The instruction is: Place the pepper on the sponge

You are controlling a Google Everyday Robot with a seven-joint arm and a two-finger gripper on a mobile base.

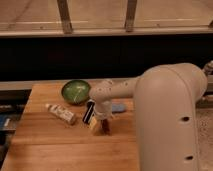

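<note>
The dark red pepper (106, 127) lies on the wooden table (50, 145), just in front of the gripper (103, 119), which hangs down right over it at the end of the cream arm. Most of the light blue sponge (119, 107) shows behind the wrist, a little to the pepper's right and farther back. The arm hides the rest of the sponge.
A green bowl (75, 91) sits at the back of the table. A black-and-cream cylinder (90, 112) leans just left of the gripper, and a white patterned tube (61, 113) lies farther left. The large cream arm (170, 115) fills the right side.
</note>
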